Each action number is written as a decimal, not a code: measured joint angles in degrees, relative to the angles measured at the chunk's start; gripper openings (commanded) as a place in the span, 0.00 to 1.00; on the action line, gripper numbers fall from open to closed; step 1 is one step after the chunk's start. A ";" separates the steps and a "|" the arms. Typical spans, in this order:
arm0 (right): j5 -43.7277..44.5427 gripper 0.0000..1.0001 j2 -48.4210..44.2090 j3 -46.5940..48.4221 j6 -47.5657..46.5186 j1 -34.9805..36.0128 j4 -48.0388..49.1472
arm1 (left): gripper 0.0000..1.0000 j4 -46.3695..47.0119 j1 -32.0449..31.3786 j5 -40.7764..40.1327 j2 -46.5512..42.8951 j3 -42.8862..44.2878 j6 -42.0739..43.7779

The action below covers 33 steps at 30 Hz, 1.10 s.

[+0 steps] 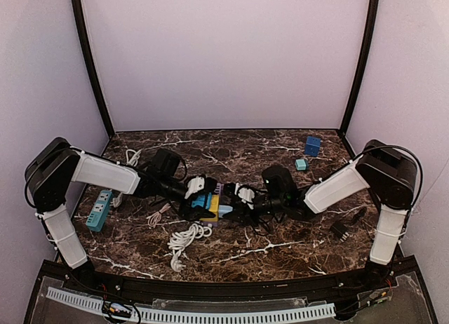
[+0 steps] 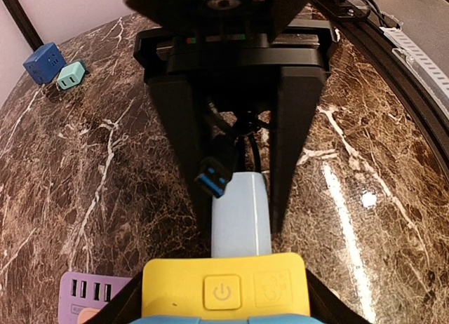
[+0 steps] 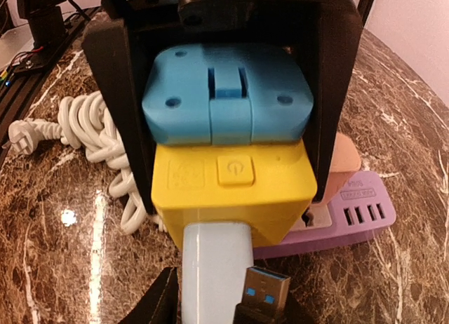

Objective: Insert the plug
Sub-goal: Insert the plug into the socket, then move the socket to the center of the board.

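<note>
My left gripper [image 1: 200, 191] is shut on a socket block [image 2: 223, 290] with a yellow body, a power button, a blue rear part [image 3: 226, 92] and a pale blue front end [image 2: 240, 215]. Its black fingers [image 3: 330, 127] clamp the block's sides. My right gripper [image 2: 238, 212] faces it from the other side and is opening beside the plug [image 3: 265, 294], a black USB plug with a blue tongue. The plug hangs tilted by one finger, just above and beside the pale blue end, and is not in any port. In the top view both grippers meet at mid-table.
A purple USB strip [image 3: 354, 212] lies right under and behind the block. A coiled white cable [image 1: 186, 240] lies near the front. A teal power strip [image 1: 99, 210] lies at the left. A blue cube [image 1: 312, 145] and a mint adapter [image 1: 300, 165] sit at the back right, with a black adapter [image 1: 342, 229] nearer.
</note>
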 measured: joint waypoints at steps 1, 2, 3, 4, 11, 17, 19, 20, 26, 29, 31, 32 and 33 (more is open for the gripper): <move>0.22 0.55 -0.02 -0.15 -0.09 0.09 0.66 | 0.52 0.07 -0.09 -0.13 0.00 -0.02 -0.20; 0.44 0.57 -0.22 -0.15 0.48 0.22 1.33 | 0.52 0.15 -0.44 -0.31 0.02 -0.02 -0.28; 0.66 0.58 -0.81 -0.24 0.42 0.35 1.88 | 0.51 0.13 -0.68 -0.39 0.02 -0.02 -0.28; 0.87 0.59 -1.86 -0.39 0.39 0.37 2.14 | 0.51 0.02 -0.96 -0.44 0.02 -0.02 -0.09; 3.37 0.65 -11.58 -4.74 0.37 0.22 1.55 | 0.62 -2.10 -1.25 -0.70 -0.04 0.79 2.29; 8.35 0.98 -17.62 -9.68 2.49 0.02 -2.12 | 0.98 -4.50 -1.31 -1.42 -0.04 1.66 4.28; 10.36 0.99 -19.10 -10.43 3.63 -0.13 -2.89 | 0.99 -5.68 -1.46 -1.99 -0.04 2.40 4.37; 11.26 0.99 -19.71 -10.47 3.93 -0.26 -3.17 | 0.99 -6.32 -1.55 -2.58 -0.04 2.89 4.39; 13.33 0.99 -21.44 -9.79 5.05 -0.44 -4.66 | 0.99 -11.04 -1.68 -5.77 -1.75 4.39 4.74; 12.90 0.99 -21.44 -8.50 5.03 -0.42 -7.02 | 0.99 -13.31 -1.81 -6.95 -5.22 4.39 4.55; 12.20 0.99 -21.44 -7.54 5.01 -0.42 -8.15 | 0.99 -14.36 -2.03 -7.63 -8.81 4.37 3.65; 11.80 0.99 -21.44 -7.02 4.98 -0.39 -8.61 | 0.99 -14.60 -2.14 -8.02 -10.78 4.37 2.89; 11.47 0.98 -21.38 -6.49 4.81 -0.31 -9.03 | 0.99 -14.64 -2.27 -8.61 -13.00 4.28 1.44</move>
